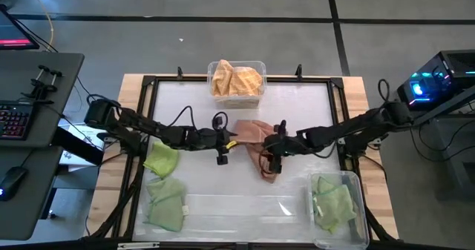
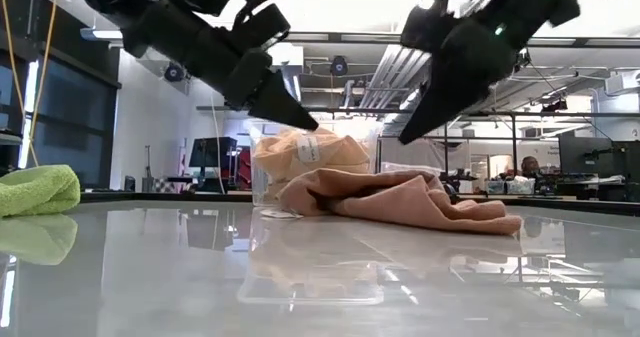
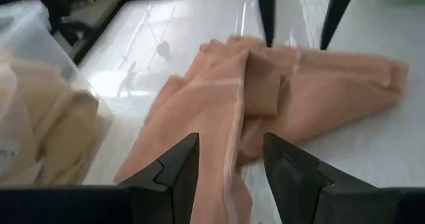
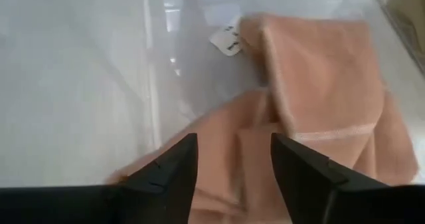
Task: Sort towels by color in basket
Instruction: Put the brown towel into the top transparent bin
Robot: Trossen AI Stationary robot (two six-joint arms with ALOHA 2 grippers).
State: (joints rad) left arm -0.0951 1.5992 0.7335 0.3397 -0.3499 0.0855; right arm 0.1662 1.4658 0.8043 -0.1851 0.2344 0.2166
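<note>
Salmon towel [image 1: 256, 142] lies crumpled mid-table; left gripper [image 1: 223, 140] and right gripper [image 1: 278, 147], both parted and empty, flank it, apparently to lift it.

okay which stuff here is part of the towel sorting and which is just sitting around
Part of the job: pink towel at table centre, with left gripper and right gripper open above it; green towels; bin of yellow towels; bin of green towels.

Just lying about: keyboard, mouse.
</note>
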